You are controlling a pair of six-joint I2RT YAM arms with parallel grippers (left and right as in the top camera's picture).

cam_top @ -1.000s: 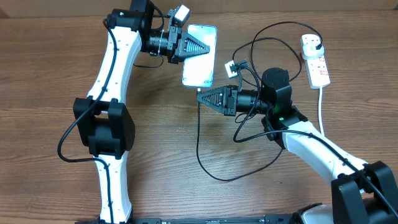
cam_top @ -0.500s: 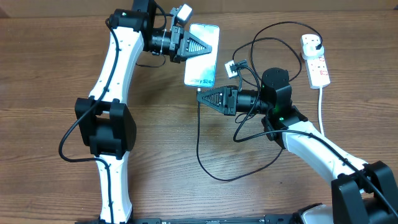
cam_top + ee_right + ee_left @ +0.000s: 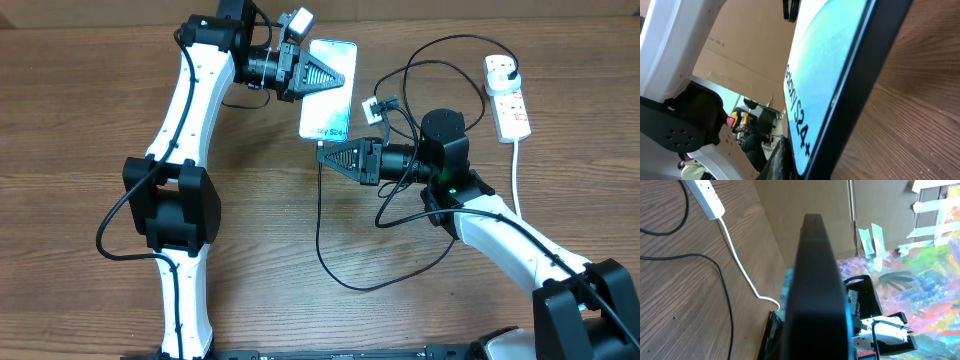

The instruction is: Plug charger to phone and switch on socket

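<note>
While both sets of fingers are pinched tight, the step in hand looks like mating the connector to the phone's port.

Left gripper [image 3: 338, 79]: closed across the upper half of the phone [image 3: 330, 112], one finger on the screen side, the other behind. Phone looks lifted & tilted, with its lit screen & "Galaxy S24+" text facing up.

Right gripper [image 3: 322, 154]: closed just below the phone's bottom edge, nearly touching it. The black charger [image 3: 319, 220] cable leaves these fingertips and loops away over the table [image 3: 80, 120], so it seems pinched near the connector end. The tip itself is hidden, as is the port.

Socket [image 3: 510, 100]: well apart, off behind the right gripper's wrist. A white plug sits in its far end. Can't tell if the switch is on.

To do it well, probably:
- Line the tip up w/ the middle of the bottom edge before pushing.
- Push straight along the phone's length, toward the left fingers, so they brace it.
- An off-axis push could twist the phone in that grip or bend the tip.
- Leave slack in the cable loop so it doesn't drag the tip sideways.
- The socket switch comes after.
</note>
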